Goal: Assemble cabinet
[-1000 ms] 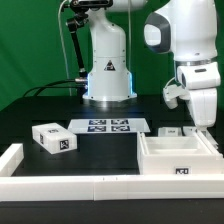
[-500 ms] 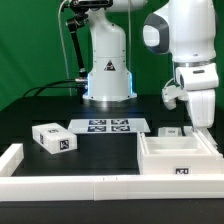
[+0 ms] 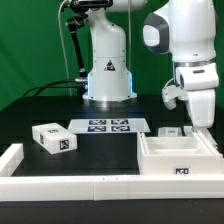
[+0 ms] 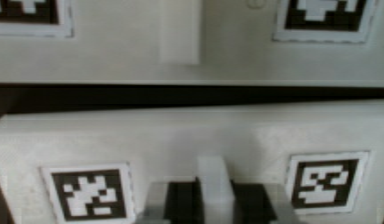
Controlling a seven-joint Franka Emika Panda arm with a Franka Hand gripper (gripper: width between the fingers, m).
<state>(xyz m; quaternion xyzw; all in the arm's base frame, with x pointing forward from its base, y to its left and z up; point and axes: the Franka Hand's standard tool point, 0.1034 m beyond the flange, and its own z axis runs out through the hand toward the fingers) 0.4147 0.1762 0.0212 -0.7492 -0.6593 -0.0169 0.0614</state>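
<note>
The cabinet box (image 3: 178, 158), a large open white box with a tag on its front wall, stands at the exterior view's right. My gripper (image 3: 203, 130) reaches down just behind its far right corner. In the wrist view the dark fingers (image 4: 178, 200) sit tight on both sides of a thin white ridge (image 4: 210, 175) of a tagged white surface, so my gripper (image 4: 210, 203) is shut on it. A small white tagged block (image 3: 53, 138) lies at the exterior view's left. Another small white piece (image 3: 170, 131) sits just behind the box.
The marker board (image 3: 108, 126) lies flat in the middle of the black table. A low white border rail (image 3: 60, 186) runs along the front and up the left side. The robot base (image 3: 108, 70) stands at the back.
</note>
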